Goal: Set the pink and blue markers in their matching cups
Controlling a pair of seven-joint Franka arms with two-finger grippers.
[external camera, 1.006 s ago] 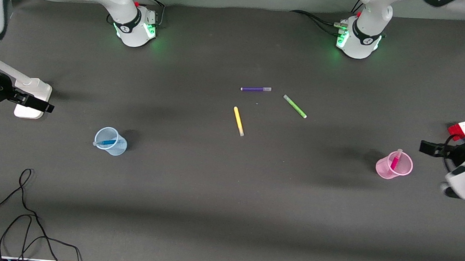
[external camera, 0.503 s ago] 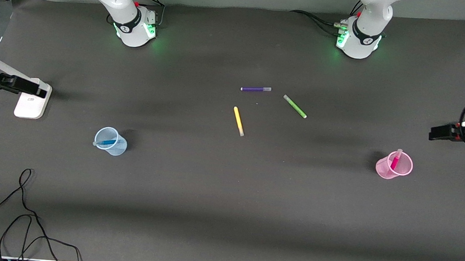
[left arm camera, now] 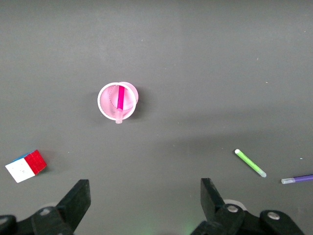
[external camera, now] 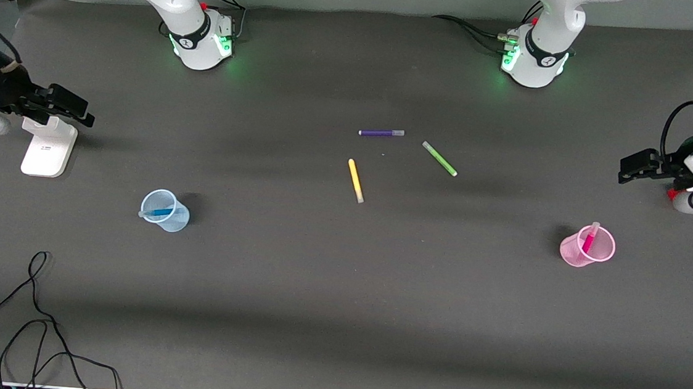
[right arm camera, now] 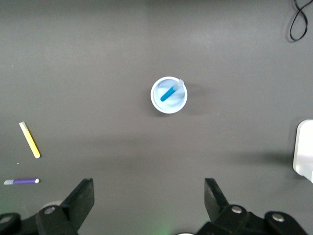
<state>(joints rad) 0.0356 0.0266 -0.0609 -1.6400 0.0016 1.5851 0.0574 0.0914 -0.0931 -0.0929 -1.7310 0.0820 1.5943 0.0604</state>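
Observation:
The translucent pale blue cup (external camera: 164, 210) stands toward the right arm's end of the table with the blue marker (external camera: 159, 211) leaning inside it; both show in the right wrist view, cup (right arm camera: 169, 95) and marker (right arm camera: 169, 92). The translucent pink cup (external camera: 588, 245) stands toward the left arm's end with the pink marker (external camera: 590, 238) upright in it; the left wrist view shows cup (left arm camera: 117, 100) and marker (left arm camera: 120, 98). My left gripper (external camera: 633, 164) (left arm camera: 145, 196) is open and empty, high over the table beside the pink cup. My right gripper (external camera: 72, 108) (right arm camera: 149, 198) is open and empty, high over a white stand.
A purple pen (external camera: 381, 133), a green pen (external camera: 439, 158) and a yellow pen (external camera: 355, 180) lie mid-table. A colour cube (left arm camera: 25, 165) lies near the pink cup. A white stand (external camera: 47, 146) sits at the right arm's end. A black cable (external camera: 33, 318) lies nearest the camera.
Both grippers, open and empty, have swung back toward the robots' bases at their own ends of the table. The cups and pens have not moved.

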